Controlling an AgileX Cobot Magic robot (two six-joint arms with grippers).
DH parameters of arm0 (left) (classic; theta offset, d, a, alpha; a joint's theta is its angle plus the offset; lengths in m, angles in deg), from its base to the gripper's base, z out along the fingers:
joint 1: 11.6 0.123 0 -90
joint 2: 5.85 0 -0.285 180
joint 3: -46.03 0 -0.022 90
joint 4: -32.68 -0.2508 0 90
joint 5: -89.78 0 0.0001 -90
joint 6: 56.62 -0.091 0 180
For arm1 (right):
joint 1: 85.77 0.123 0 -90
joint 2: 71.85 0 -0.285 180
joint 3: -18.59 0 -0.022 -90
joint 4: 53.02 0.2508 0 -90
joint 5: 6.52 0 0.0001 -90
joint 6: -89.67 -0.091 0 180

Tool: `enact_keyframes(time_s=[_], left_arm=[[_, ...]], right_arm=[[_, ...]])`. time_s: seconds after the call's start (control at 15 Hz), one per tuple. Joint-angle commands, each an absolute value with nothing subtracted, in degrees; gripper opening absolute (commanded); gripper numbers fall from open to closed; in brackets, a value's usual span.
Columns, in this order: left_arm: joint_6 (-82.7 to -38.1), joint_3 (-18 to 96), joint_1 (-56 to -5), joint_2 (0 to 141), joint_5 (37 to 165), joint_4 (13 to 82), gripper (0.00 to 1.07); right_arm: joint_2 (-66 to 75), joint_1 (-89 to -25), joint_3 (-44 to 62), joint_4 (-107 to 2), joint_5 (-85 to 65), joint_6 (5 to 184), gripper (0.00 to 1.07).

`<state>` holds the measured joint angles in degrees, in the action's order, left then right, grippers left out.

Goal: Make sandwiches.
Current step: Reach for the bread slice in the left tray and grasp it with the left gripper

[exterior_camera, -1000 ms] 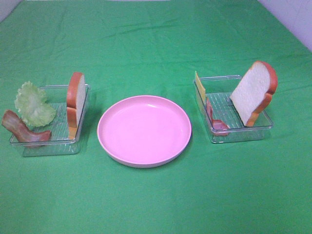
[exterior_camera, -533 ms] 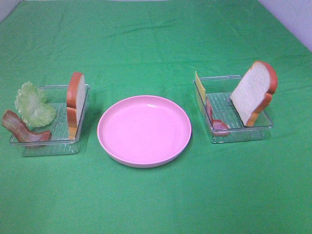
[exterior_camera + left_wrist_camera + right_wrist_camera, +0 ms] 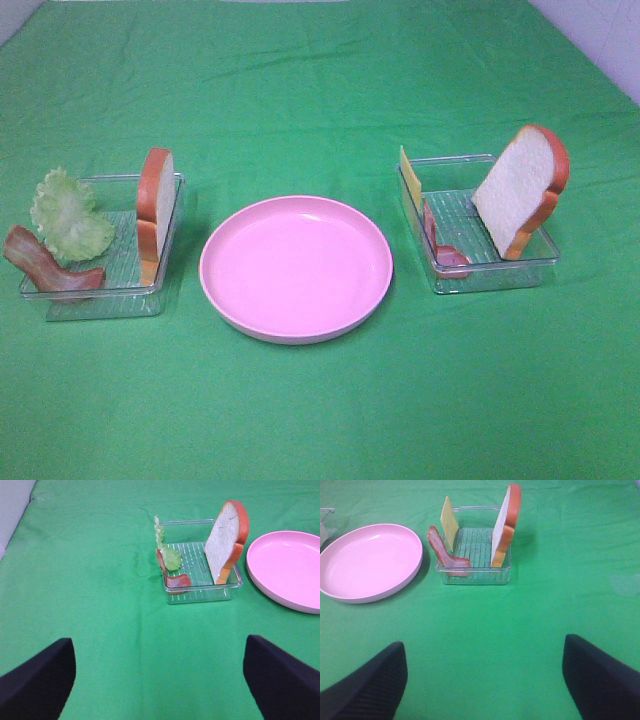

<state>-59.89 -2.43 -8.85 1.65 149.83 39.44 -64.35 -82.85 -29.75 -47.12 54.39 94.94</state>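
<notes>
My left gripper (image 3: 158,640) and right gripper (image 3: 483,640) are spread wide, empty. One bread slice (image 3: 225,540) stands on edge in the tray (image 3: 200,594) ahead of my left one

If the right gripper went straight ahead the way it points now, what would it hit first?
Likely the near wall of the clear tray; depth is unclear, so the right gripper may meet the green cloth first.

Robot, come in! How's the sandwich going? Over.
Left gripper, right gripper open, holding nothing. Left bread slice in left tray, right bread slice in right tray; pink plate bare. Nothing in the way.
</notes>
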Motion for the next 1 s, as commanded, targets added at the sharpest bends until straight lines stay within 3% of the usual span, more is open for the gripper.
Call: enact_keyframes(time_s=[0.07,0.4,0.6,1.0], left_arm=[[-59.66,-2.60,-9.26,0.50,149.25,39.61,0.86],[-59.43,-2.26,-9.26,0.73,148.97,39.50,0.85],[-59.26,0.78,-9.26,3.88,141.23,40.93,0.82],[-59.89,4.56,-9.26,26.80,132.29,52.33,0.82]], right_arm=[[-65.21,-83.14,-29.87,-47.06,54.50,95.86,0.80],[-65.21,-83.14,-29.87,-47.06,54.50,95.86,0.80],[-65.21,-83.14,-29.87,-47.06,54.50,95.86,0.80],[-65.21,-83.14,-29.87,-47.06,54.50,95.86,0.80]])
